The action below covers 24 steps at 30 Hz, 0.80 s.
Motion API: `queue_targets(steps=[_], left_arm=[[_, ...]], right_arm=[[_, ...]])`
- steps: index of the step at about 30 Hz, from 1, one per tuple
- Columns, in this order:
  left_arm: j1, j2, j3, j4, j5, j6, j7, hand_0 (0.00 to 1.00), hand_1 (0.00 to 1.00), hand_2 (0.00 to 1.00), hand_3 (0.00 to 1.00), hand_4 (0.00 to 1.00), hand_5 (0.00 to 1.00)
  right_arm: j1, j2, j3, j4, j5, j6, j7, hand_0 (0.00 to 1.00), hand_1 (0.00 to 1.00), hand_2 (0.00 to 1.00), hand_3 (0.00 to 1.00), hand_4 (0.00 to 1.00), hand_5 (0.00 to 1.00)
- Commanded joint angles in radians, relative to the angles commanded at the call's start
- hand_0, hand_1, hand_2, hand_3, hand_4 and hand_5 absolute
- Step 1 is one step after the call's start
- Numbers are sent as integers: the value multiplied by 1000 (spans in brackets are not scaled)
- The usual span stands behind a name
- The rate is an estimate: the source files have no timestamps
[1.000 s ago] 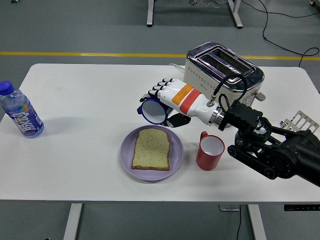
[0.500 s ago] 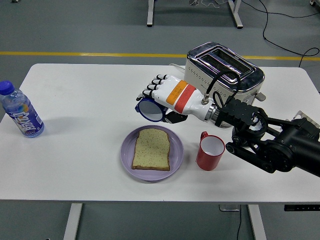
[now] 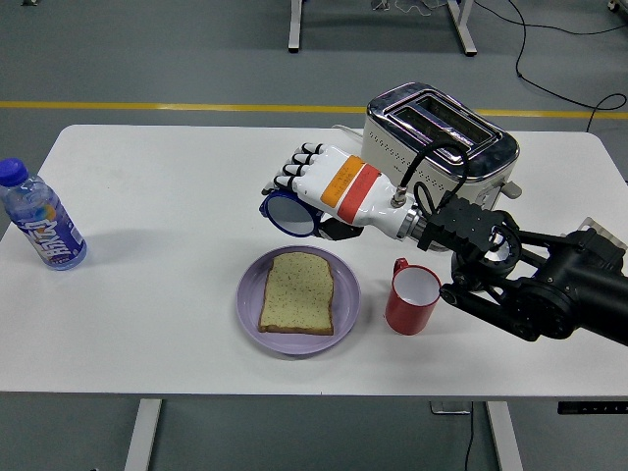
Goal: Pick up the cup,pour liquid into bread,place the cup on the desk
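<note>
From the head view I have the right hand [image 3: 312, 186] just above centre frame, its fingers wrapped around a blue cup [image 3: 290, 213] that is tipped on its side, mouth facing me. The cup hangs in the air above the far rim of the purple plate [image 3: 247, 299], which carries a slice of bread [image 3: 297, 292] (lower centre). A red mug [image 3: 412, 296] stands just right of the plate, a silver toaster [image 3: 442, 142] behind the arm, and a water bottle [image 3: 41, 217] at far left on the white table [image 3: 167, 186].

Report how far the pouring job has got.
Done: the right hand has picked up the blue cup. In hand: the cup is tipped on its side just beyond the bread on the purple plate; no liquid is visible. Left: setting it on the table.
</note>
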Motion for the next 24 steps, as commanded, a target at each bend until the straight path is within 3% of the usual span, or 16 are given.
queue_targets(steps=[21, 24], left_arm=[[1, -2, -5, 0, 4, 1, 2, 690, 756, 773, 611, 396, 998], [3, -2, -3, 1, -1, 0, 0, 690, 756, 773, 611, 396, 998]], right_arm=[[-44, -44, 66, 62, 129, 53, 62, 466, 410, 523, 534, 634, 2], [-63, -57, 84, 79, 208, 85, 77, 469, 411, 523, 533, 634, 2]])
